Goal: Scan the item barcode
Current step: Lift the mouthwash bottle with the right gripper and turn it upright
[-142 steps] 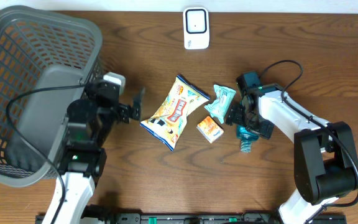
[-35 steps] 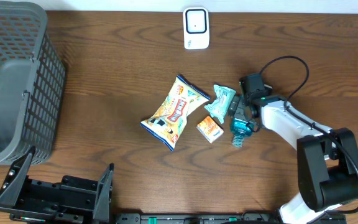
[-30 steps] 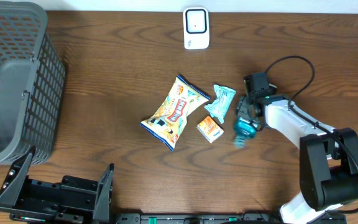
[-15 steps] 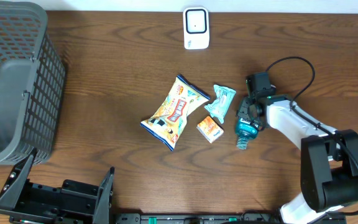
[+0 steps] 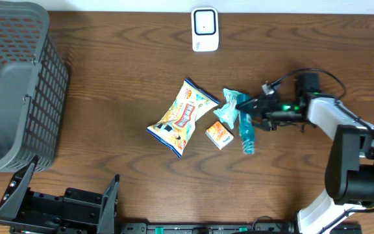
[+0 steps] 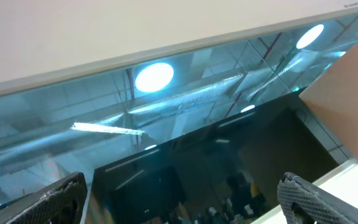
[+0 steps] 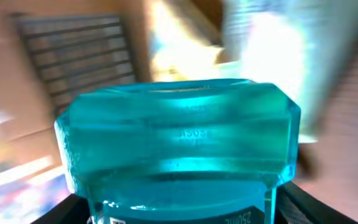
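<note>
Bottle (image 5: 246, 133) first: half a second ago it lay flat under the right gripper (image 5: 252, 109). Now the wrist has rolled flat and the bottle shows lengthwise, with the jaws clamped on it about half open. In the wrist view it fills the frame, with the room blurred behind. I judge it is being turned to present its label.

It is just beside the packet (image 5: 231, 106) and the box (image 5: 219, 135). Bare wood runs from there up to the scanner (image 5: 204, 29) at the far edge, so the way looks free. The basket (image 5: 50, 71) stands well off to the left. The left gripper (image 6: 179, 199) points at the ceiling, jaws wide and empty.
</note>
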You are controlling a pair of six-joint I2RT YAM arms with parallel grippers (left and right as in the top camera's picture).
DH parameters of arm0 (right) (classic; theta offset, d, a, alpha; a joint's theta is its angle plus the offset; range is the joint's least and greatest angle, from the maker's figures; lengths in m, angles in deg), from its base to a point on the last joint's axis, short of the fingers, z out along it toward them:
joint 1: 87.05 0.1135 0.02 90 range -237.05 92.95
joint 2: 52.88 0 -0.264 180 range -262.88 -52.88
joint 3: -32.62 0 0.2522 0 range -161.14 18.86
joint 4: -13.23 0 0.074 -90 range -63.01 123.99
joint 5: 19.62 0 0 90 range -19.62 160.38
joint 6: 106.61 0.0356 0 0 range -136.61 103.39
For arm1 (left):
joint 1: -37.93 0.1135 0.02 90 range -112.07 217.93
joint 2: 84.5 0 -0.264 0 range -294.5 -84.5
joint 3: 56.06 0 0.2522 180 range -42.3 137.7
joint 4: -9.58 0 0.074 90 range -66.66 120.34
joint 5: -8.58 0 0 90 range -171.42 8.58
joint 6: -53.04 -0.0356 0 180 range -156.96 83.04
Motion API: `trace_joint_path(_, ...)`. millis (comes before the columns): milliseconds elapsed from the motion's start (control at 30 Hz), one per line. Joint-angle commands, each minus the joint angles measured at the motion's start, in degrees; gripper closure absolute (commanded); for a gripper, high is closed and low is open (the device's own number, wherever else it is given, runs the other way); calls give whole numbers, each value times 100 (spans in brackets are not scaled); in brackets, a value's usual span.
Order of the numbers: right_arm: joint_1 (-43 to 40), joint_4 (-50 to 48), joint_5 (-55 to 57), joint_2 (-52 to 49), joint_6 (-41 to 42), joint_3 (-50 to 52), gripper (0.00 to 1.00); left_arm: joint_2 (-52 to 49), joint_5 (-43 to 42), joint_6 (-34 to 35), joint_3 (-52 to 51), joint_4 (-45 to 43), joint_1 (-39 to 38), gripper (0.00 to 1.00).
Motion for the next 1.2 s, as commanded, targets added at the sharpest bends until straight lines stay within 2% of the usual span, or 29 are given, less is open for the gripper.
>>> trace_joint_path(0, -68, 94, -1908, 101, -518, -127, 59, 81, -11, -33, 120, -26, -24, 2)
trace_joint_path(100, -26, 94, -1908, 107, -546, -127, 55, 81, -11, -33, 120, -24, -24, 3)
trace_joint_path(367, 144, 94, -1910, 225, -310, -131, 55, 81, -11, -35, 116, 254, -24, 2)
trace_joint_path(600, 210, -197, -1908, 1071, -264, -245, 53, 81, -11, -35, 116, 297, -24, 2)
trace_joint_path(833, 459, -1550, -1908, 2734, -13, -380, 53, 81, -9, -35, 116, 297, -24, 2)
trace_joint_path(1033, 817, -3136, -1908, 4227, 632, -380, 55, 81, -11, -35, 116, 317, -24, 2)
trace_joint_path(1167, 920, -3849, -1908, 5045, 964, -380, 54, 81, -9, -35, 116, 315, -24, 2)
